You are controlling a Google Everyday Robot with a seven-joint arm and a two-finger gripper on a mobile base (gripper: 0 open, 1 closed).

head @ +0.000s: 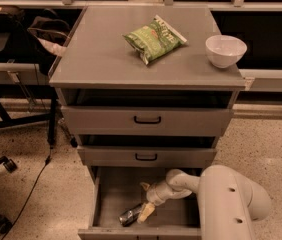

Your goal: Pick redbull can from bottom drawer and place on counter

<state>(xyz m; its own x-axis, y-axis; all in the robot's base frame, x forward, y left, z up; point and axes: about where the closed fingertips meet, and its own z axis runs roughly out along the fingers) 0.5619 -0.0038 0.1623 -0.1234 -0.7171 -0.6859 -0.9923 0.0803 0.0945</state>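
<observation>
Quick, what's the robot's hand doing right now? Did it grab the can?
Gripper: open, down in the bottom drawer, right beside the redbull can, not holding it yet.

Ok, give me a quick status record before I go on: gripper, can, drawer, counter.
tool: gripper, open, low inside the bottom drawer
target: redbull can, lying on its side on the drawer floor near the front, just left of the gripper's lower finger, not held
container: bottom drawer pulled out, arm reaching in from the right
goal surface: counter, holding a green chip bag and a white bowl
progress: can not yet grasped
</observation>
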